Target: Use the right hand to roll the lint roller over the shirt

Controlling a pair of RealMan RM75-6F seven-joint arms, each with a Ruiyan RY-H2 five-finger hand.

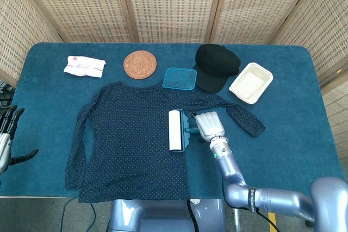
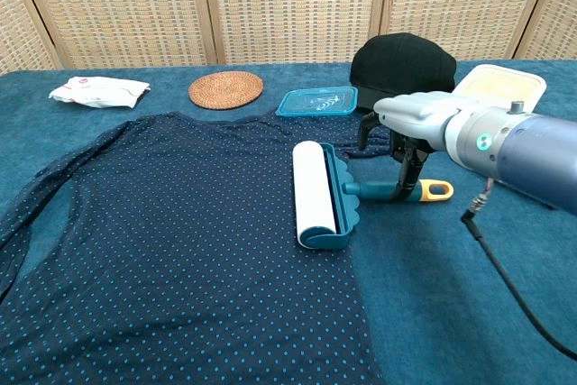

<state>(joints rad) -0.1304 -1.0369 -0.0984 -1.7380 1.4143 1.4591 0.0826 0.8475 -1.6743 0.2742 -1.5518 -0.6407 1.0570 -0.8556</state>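
The lint roller (image 1: pixel 175 130) lies on the right edge of the dark dotted shirt (image 1: pixel 130 139), which is spread flat on the blue table. Its white roll (image 2: pixel 314 192) points away from me, and its teal handle with a yellow end (image 2: pixel 437 190) runs to the right. My right hand (image 1: pixel 209 127) hovers over the handle and hides it in the head view. In the chest view this hand (image 2: pixel 410 128) has its fingers (image 2: pixel 404 178) hanging down onto the handle, still apart. My left hand (image 1: pixel 5 139) rests at the table's left edge, fingers spread and holding nothing.
Behind the shirt stand a black cap (image 1: pixel 216 67), a white food box (image 1: pixel 250 82), a blue lid (image 1: pixel 179 78), a woven coaster (image 1: pixel 140 64) and a white packet (image 1: pixel 84 66). The shirt's sleeve (image 1: pixel 247 122) stretches right of the hand. A cable (image 2: pixel 505 277) trails from the right arm.
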